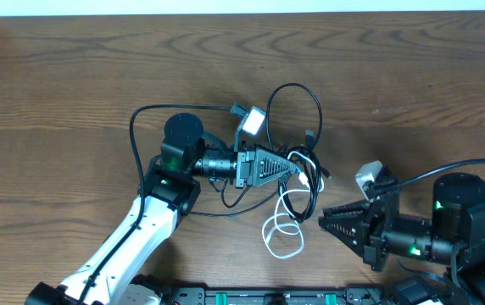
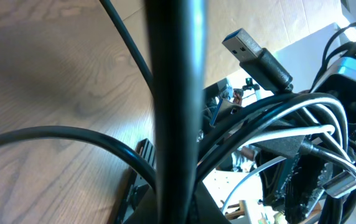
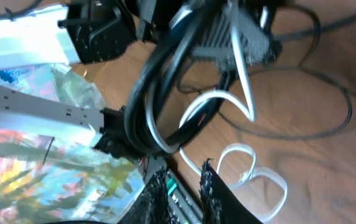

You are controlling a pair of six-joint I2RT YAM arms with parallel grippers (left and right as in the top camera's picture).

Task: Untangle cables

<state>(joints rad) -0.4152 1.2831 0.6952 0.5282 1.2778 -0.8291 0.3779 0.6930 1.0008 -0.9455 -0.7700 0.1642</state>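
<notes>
Left pincer (image 1: 296,169) clamps tangled cables (image 2: 271,115) as an anchor; right pincer (image 1: 324,217), narrowly parted and empty, faces the white cable (image 3: 245,87).

My table (image 1: 73,76), dark wood grain, with the cables (image 1: 302,174) near its middle.
On the overhead feed I see a white cord (image 1: 267,230) hanging in the air in a few small loops toward my near edge. A black cord (image 1: 296,85) sweeps in one wide loop on the far side. Where the two meet, the bundle is raised off the surface.
</notes>
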